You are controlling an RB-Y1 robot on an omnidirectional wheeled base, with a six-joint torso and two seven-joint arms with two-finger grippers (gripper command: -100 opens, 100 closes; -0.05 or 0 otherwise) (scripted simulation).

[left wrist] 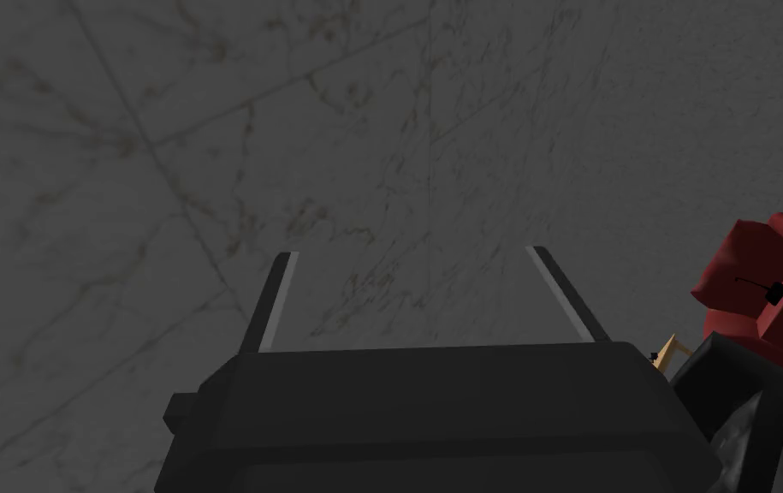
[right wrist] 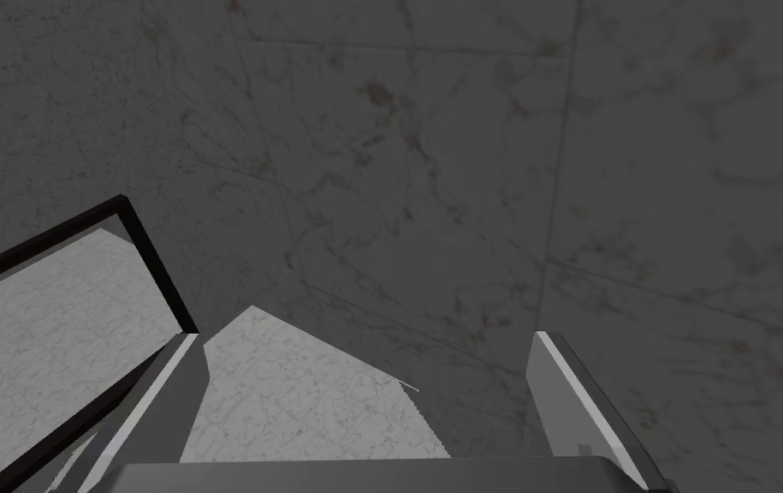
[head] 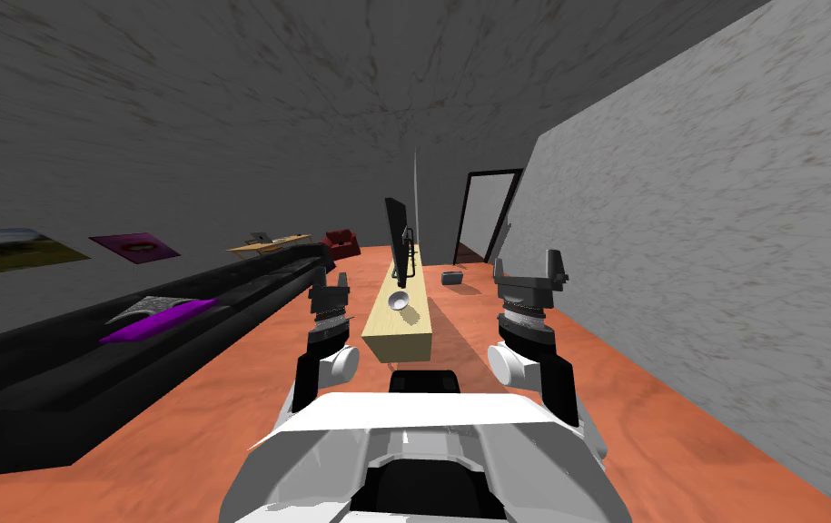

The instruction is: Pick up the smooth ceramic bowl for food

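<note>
Both my left hand (head: 331,283) and right hand (head: 526,263) are raised in front of me, fingers spread wide and holding nothing. Ahead, between them, the pale grey bowl (head: 398,300) sits on the long light wood surface (head: 395,340), nearer me than the black television (head: 395,236).

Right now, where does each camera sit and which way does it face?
Head: up top, looking down-forward at bowl on TV stand; both arms show.
Left wrist: on left hand, facing grey wall; open left jaws show.
Right wrist: on right hand, facing grey wall, black frame at left; open right jaws show.
Shared: head and left wrist both see the red armchair.
</note>
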